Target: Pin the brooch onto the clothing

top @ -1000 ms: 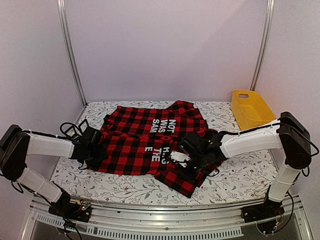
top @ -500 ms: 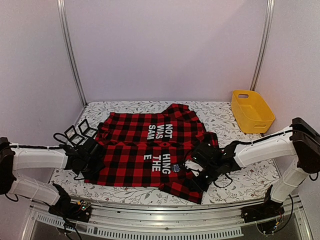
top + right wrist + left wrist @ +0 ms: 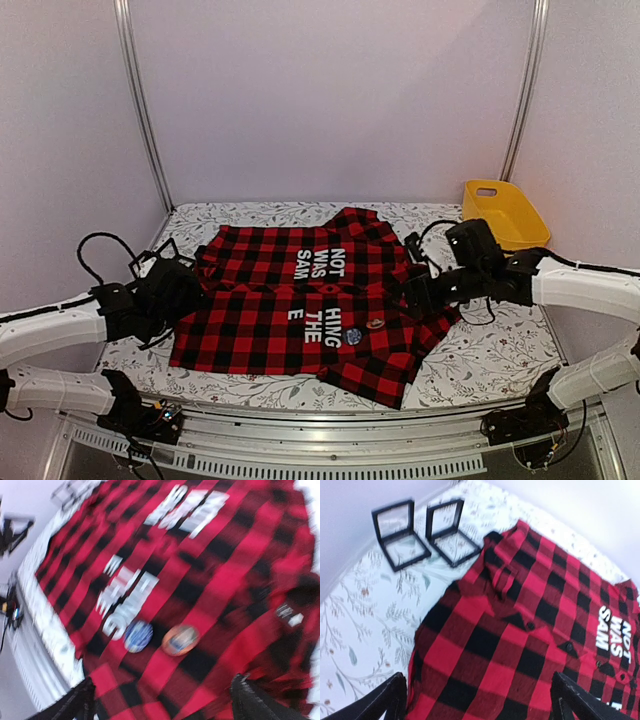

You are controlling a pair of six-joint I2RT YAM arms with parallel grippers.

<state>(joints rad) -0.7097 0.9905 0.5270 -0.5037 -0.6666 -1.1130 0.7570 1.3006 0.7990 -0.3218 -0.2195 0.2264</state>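
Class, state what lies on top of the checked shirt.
A blue brooch and an orange brooch sit on the shirt beside its white letters. Their pins are hidden.

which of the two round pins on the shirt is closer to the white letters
The blue brooch, right beside the white lettering; the orange brooch sits on its far side, on plain check.

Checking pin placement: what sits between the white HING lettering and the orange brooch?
A blue brooch on the checked shirt, just apart from the orange brooch; the right wrist view shows it best.

Left pincer (image 3: 479, 680) and right pincer (image 3: 164, 682) now wide, off the shirt (image 3: 260, 310); orange brooch (image 3: 180, 640) uncovered.
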